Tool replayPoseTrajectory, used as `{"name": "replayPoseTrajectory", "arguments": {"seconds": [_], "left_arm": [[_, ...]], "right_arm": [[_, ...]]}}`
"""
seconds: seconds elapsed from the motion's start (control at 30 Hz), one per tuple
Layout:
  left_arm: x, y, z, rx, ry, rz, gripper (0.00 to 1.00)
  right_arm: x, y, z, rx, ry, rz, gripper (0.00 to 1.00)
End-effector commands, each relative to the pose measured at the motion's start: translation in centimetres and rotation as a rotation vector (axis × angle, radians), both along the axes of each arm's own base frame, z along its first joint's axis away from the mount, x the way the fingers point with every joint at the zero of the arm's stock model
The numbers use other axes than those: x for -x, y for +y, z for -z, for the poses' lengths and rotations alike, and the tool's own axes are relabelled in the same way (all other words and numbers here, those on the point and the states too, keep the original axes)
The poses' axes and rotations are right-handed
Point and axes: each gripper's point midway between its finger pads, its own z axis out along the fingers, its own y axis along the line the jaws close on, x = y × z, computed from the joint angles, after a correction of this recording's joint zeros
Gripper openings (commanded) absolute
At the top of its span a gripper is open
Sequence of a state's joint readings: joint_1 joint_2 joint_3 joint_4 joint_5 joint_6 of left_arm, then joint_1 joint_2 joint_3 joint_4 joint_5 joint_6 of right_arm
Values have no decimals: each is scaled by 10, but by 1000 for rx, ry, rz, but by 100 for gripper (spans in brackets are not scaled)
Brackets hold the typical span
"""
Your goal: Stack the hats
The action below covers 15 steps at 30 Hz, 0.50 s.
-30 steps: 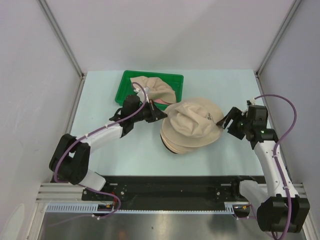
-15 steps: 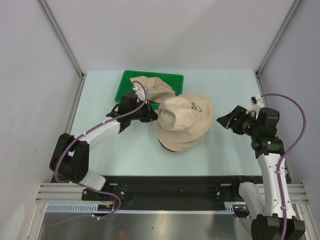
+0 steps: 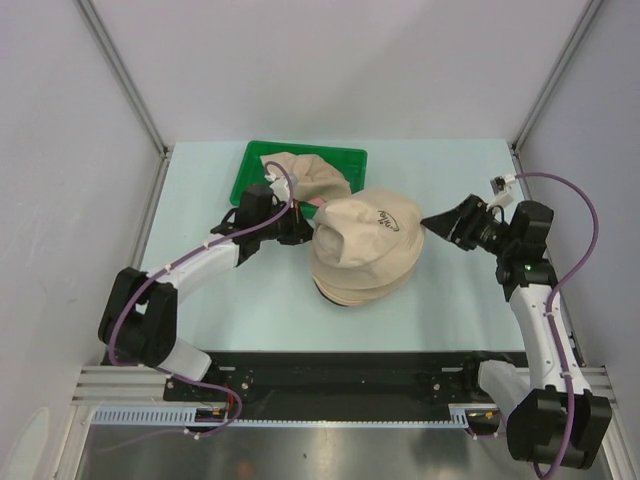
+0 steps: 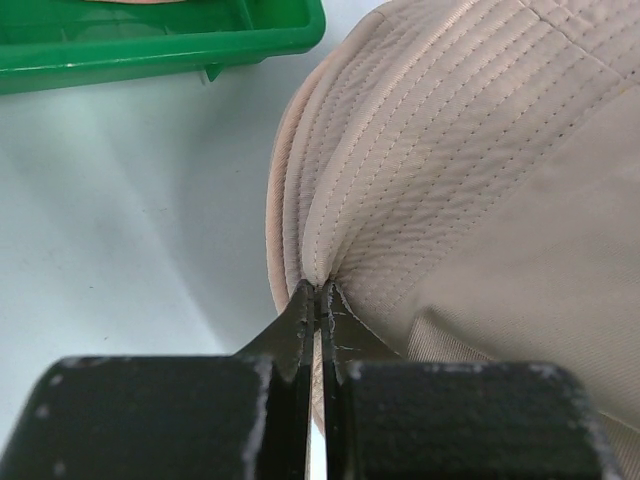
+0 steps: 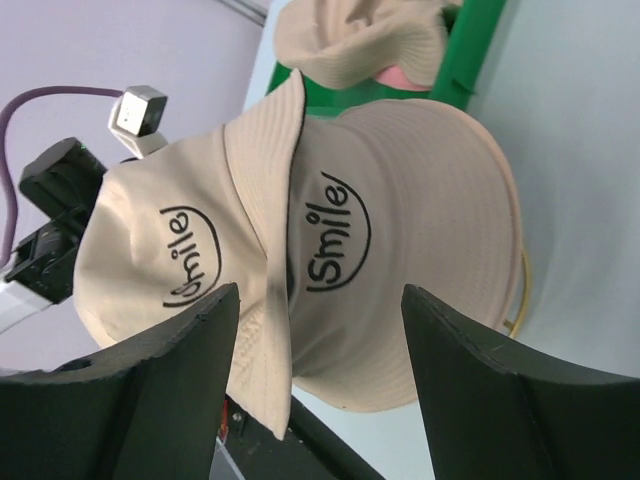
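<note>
We are pinching the brim of the top hat (image 3: 372, 228) with the left fingers (image 4: 297, 325), which are pressing together on a fold of stitched fabric at the hat's left edge, near the green tray (image 3: 254, 178). That hat is sitting on the stack of hats (image 3: 345, 290) in the middle of the surface (image 3: 200, 210), but it is lying crumpled, its left brim folding up against the crown. In the right wrist view two "Smile" prints are showing side by side, and we cannot tell whether they belong to one hat or two. The right fingers (image 5: 175, 375) are standing spread wide and holding nothing, pointing at the stack from its right, right at its edge, with the brim reaching in between them. So the stack is lying between the two arms, the left one gripping it and the right one free. We are judging that the coming move is calling for the brim to be drawn flat along that left-to-right line. The tray is holding one more beige hat (image 3: 305, 172), pink showing at its edge. It is lying nearer the left arm, and we are judging it yet to be stacked.
</note>
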State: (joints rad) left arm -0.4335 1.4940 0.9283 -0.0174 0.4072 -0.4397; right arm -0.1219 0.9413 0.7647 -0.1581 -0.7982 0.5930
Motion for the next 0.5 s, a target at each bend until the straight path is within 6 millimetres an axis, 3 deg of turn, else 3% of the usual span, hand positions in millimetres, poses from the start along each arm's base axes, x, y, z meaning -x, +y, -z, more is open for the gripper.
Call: {"name": "replayPoseTrajectory", "arguments": {"seconds": [0.0, 0.13, 0.2, 0.33, 0.37, 0.43, 0.47], "left_arm": [[2, 0, -16, 16, -49, 17, 0], [3, 0, -21, 29, -59, 19, 0], [4, -1, -25, 36, -66, 24, 0], [5, -2, -28, 45, -68, 32, 0], [5, -3, -29, 46, -70, 32, 0], [1, -4, -35, 59, -97, 28, 0], [1, -4, -37, 60, -102, 27, 0]], "right_arm": [[5, 13, -5, -84, -24, -87, 69], [11, 20, 0, -112, 1, -143, 63], [13, 22, 3, -113, 9, -163, 54], [19, 26, 17, -139, 99, -203, 31], [17, 25, 24, -125, 119, -198, 18], [18, 21, 43, -105, 234, -160, 3], [18, 19, 58, -81, 287, -156, 0]]}}
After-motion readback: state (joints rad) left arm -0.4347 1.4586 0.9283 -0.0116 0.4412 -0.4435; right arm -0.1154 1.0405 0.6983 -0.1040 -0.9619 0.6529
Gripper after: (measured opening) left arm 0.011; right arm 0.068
